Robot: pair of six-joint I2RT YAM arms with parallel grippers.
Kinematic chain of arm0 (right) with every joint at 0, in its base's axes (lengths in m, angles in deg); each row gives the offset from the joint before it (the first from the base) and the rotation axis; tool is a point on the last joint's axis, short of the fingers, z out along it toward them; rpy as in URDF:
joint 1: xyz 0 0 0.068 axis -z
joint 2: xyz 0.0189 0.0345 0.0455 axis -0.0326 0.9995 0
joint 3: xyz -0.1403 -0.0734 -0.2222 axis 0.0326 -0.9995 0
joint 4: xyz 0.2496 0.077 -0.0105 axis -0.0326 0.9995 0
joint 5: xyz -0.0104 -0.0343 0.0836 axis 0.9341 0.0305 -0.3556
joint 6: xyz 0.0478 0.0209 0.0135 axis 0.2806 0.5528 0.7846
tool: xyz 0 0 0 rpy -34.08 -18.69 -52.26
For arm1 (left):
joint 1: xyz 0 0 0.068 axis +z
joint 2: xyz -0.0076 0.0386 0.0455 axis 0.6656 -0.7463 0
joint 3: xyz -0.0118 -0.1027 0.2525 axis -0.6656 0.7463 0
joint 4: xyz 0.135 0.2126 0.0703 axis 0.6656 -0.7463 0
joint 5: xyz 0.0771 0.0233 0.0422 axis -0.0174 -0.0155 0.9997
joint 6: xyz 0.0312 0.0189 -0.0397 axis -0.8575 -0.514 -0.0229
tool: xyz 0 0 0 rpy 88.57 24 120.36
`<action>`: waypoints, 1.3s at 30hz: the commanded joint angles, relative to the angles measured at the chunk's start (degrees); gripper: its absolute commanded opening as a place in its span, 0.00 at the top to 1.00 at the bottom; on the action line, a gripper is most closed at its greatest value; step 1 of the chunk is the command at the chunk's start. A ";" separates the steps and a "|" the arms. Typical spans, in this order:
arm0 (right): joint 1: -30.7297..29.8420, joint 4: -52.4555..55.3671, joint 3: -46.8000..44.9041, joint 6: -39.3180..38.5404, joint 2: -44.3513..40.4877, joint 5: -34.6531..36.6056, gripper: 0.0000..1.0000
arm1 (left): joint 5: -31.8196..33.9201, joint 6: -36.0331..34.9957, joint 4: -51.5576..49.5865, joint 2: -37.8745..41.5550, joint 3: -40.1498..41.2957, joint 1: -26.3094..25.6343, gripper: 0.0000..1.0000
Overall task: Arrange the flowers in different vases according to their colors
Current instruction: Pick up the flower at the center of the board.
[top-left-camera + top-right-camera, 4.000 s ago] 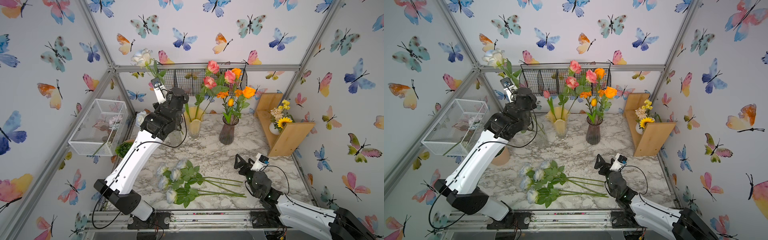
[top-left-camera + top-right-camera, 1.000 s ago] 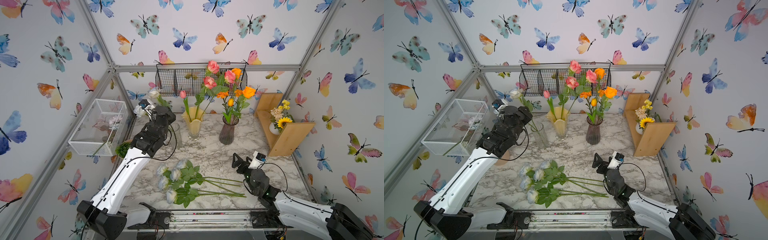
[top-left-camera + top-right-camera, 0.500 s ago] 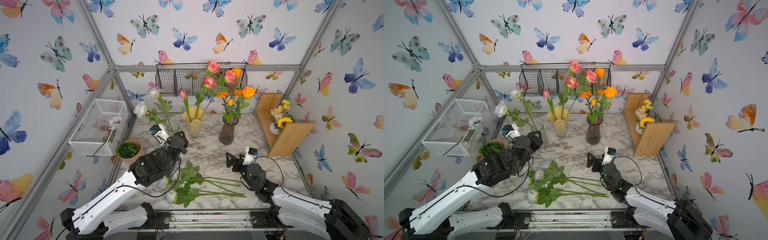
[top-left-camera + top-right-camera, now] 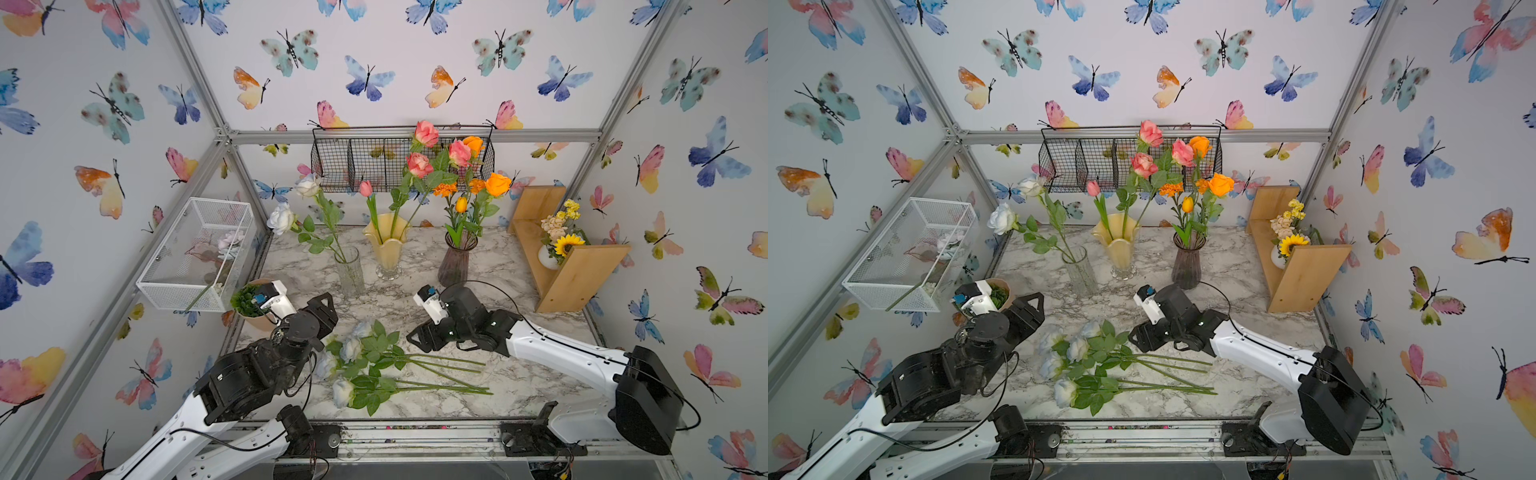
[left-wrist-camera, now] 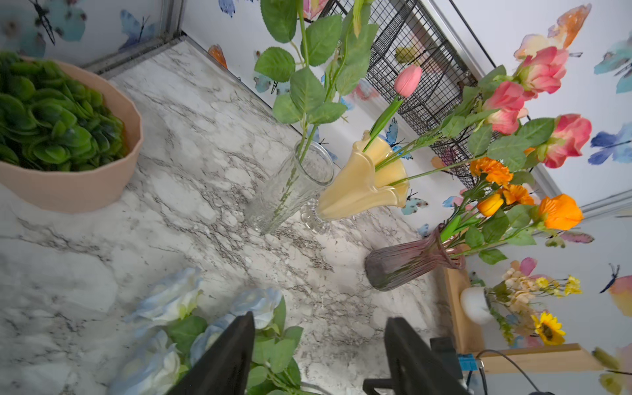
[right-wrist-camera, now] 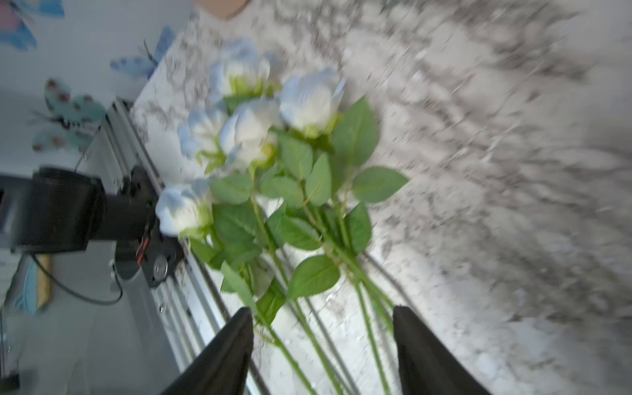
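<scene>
Loose bunch of white-and-pale-blue artificial roses on long green stems [image 4: 376, 365] lies flat on the grey-veined marble surface [image 4: 511, 291], near the front edge, between my two arms. Long axis runs across the front: blooms toward my left arm, bare stem ends toward my right.

My right tool [image 6: 321, 309] hangs low over the stems just past the leaves. Its black fingers [image 6: 222, 355] stand apart on either side of several stems, with nothing clamped. The right wrist view is smeared, so I cannot tell which stem sits centred. My left tool [image 5: 318, 319] is likewise spread and empty, beside the blooms and facing the vases at the back. The right arm is nearer a graspable stem; the left would meet only petals.

Likely target: the clear ribbed glass cylinder vase [image 4: 350, 270], which already holds two white roses [image 4: 281, 218]. The opaque yellow wavy-rimmed vase [image 4: 386, 249] has the pink flowers [image 4: 419, 164], and the ribbed smoky-purple glass vase [image 4: 455, 262] has the orange flowers [image 4: 498, 183].

Change from four seconds back:
- My left arm was raised at the clear vase with a white rose aloft; now the arm is down at the front with an empty tool.
- My right tool sat toward the front right, clear of the stems; now it is over them.
</scene>
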 commanded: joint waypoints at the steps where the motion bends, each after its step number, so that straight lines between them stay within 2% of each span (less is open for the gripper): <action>1: -5.22 10.76 2.92 -6.90 2.62 1.64 0.39 | -0.44 -7.71 -4.72 3.26 -0.11 -0.12 0.26; 4: -8.22 14.27 5.25 -11.35 6.81 4.73 0.50 | 0.42 -10.87 -6.59 6.80 -0.70 -0.09 0.18; 9: -14.08 14.57 5.83 -18.68 11.19 10.12 0.51 | -0.10 -16.04 -7.70 12.28 -1.14 -0.17 0.00; 13: -14.99 12.89 5.53 -22.04 12.58 11.29 0.52 | 0.90 -16.93 -9.38 15.70 0.26 -0.14 0.01; 23: -15.51 11.89 6.02 -24.67 17.01 13.05 0.64 | 2.70 -16.75 -8.17 23.39 4.87 -0.96 0.01; 29: -16.07 10.40 6.64 -24.77 19.41 13.84 0.73 | 4.37 -13.54 -9.72 20.93 4.96 -1.89 0.01; 32: -16.25 9.72 7.36 -24.92 19.82 15.70 0.87 | 4.30 -12.19 -9.89 18.45 4.13 -1.82 0.01; 35: -16.26 9.97 7.76 -25.76 19.00 17.64 0.96 | 2.85 -12.53 -6.98 17.90 4.93 -1.88 0.01; 39: -16.26 10.75 8.05 -26.85 17.00 19.46 0.97 | 3.13 -12.98 -5.11 18.21 7.19 -1.89 0.01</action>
